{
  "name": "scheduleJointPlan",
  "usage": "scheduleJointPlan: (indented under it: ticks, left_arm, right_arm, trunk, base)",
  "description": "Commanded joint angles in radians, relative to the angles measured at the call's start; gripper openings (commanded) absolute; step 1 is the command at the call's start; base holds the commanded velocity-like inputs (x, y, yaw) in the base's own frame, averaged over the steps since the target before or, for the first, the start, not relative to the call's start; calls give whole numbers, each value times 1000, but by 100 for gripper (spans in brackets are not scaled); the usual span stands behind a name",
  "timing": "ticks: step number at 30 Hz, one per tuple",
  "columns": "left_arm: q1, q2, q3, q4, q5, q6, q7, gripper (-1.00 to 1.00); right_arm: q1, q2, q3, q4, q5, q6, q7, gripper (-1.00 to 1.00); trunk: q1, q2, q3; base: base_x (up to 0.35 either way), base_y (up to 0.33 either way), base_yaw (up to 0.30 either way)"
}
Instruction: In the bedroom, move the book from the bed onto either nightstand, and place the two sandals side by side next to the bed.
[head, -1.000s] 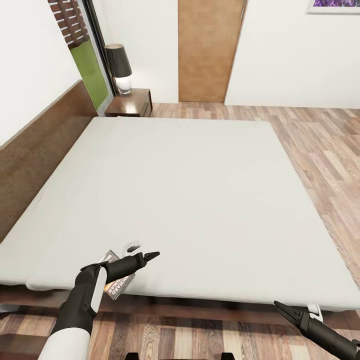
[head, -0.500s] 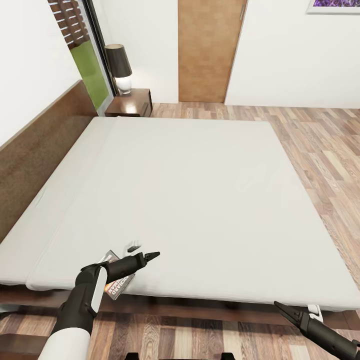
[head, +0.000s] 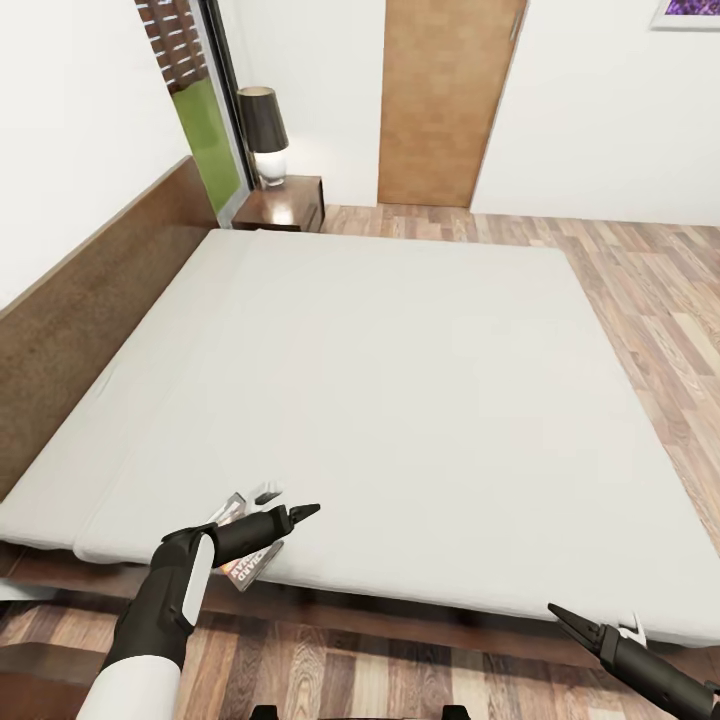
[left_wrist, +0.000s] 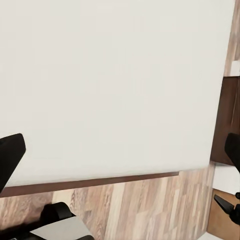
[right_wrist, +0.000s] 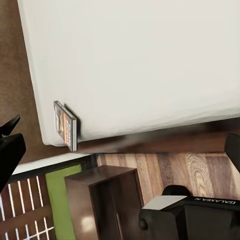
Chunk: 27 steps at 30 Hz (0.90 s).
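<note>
The book (head: 255, 563) lies flat on the near left corner of the bed (head: 400, 380), partly covered by my left arm. In the right wrist view the book (right_wrist: 65, 125) rests at the mattress edge. My left gripper (head: 287, 502) hangs open just past the book, over bare mattress. In the left wrist view its fingers (left_wrist: 10, 155) stand wide apart with nothing between them. My right gripper (head: 597, 625) is open, low at the bed's near right edge over the floor. One nightstand (head: 290, 208) stands beyond the bed's far left corner. The sandals are out of view.
A lamp (head: 265, 128) stands on the far nightstand, beside a tall window (head: 205, 120). A brown door (head: 445, 100) is in the back wall. The headboard (head: 90, 310) runs along the bed's left side. A second dark cabinet (right_wrist: 105, 200) stands by the book's corner. Wood floor (head: 650, 280) lies to the right.
The whole picture has slid right and slightly down, so the camera has moved. Both arms hold the same pose, and the book now lies closer under the left gripper.
</note>
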Motion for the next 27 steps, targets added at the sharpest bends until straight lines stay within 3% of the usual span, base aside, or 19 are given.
scheduleJointPlan:
  ticks: [1,27]
  left_arm:
    - [-1,-1,3,0,3,9,-2,100]
    - [0,-1,4,2,3,9,-3,100]
  right_arm:
    - [0,0,3,1,-7,10,2,100]
    - [-1,0,3,1,-7,7,0,100]
  trunk:
    - [0,-1,-1]
    - [0,-1,-1]
  base:
    - [0,0,12]
    - [0,0,1]
